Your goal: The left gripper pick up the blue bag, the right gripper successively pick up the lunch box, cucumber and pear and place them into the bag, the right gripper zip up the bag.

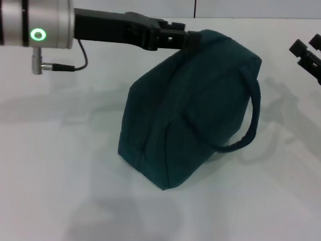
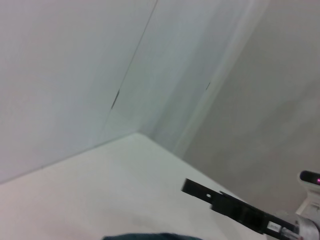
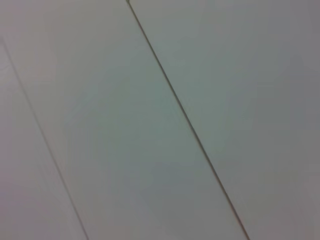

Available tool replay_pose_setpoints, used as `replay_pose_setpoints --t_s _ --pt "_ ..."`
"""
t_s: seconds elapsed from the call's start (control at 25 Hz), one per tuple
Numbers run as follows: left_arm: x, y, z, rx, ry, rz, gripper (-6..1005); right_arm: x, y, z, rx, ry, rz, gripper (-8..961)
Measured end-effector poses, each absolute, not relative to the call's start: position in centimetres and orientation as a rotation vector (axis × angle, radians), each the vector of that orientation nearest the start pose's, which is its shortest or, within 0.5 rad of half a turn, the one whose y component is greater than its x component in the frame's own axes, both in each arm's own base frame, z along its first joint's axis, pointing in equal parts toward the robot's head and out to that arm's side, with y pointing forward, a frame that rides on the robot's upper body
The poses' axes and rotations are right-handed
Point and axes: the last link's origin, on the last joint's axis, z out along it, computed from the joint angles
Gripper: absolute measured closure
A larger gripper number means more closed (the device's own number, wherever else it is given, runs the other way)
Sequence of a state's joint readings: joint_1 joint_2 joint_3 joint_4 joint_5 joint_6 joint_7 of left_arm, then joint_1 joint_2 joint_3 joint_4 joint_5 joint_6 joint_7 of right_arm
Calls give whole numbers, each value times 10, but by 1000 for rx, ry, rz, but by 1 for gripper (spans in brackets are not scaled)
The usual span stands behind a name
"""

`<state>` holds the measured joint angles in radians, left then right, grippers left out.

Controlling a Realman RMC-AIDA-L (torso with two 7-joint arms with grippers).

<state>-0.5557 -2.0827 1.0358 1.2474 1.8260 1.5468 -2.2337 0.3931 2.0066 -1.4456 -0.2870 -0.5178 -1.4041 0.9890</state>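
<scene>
**Kid:** What is your left hand (image 1: pixel 192 39) doing?

**Me:** It is reaching out across the white surface (image 1: pixel 60 165) and letting go of the blue bag (image 1: pixel 190 110) at its top edge. My fingers are opening there. The bag rests on the surface.

**Kid:** And your other hand?

**Me:** My right hand (image 1: pixel 307 51) is off to the side, well away from the bag and a bit lower than my left hand. It is not holding anything I can see. Its fingers are wide apart.

**Kid:** What does the bag look like?

**Me:** It is big, soft and dark blue-green. One loop handle (image 1: pixel 248 120) droops down its side, below my left hand. The top looks closed. I can't see the zip or the inside from here.

**Kid:** Is the job nearly done?

**Me:** I think so. I can't see the lunch box, the cucumber or the pear anywhere on the surface. The bag looks full and puffy, so I guess they are inside, and the zipping may be done too. I can't be sure, because the zip is hidden.
</scene>
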Motion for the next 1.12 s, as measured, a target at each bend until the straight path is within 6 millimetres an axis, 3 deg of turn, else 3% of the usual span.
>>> replay_pose_setpoints --t_s 0.2,0.4,0.52,0.84,1.0,1.04,1.12 --pt "-148 345 56 -2762 -747 -749 454 276 306 28 -2051 556 1382 77" --pt "-174 316 64 -2748 -614 -781 353 266 279 39 -2259 319 1450 73" --pt "-194 292 68 -2738 -530 -820 333 263 266 38 -2390 261 1463 75" --pt "-247 240 51 -2769 -461 -814 332 270 241 10 -2634 242 1356 79" --pt "-266 225 39 -2775 -451 -826 332 282 235 -10 -2715 295 1200 79" --pt "-280 215 26 -2785 -442 -819 332 285 234 -14 -2725 312 1156 79" --pt "-289 208 17 -2792 -440 -814 332 294 233 -24 -2730 337 1062 79"
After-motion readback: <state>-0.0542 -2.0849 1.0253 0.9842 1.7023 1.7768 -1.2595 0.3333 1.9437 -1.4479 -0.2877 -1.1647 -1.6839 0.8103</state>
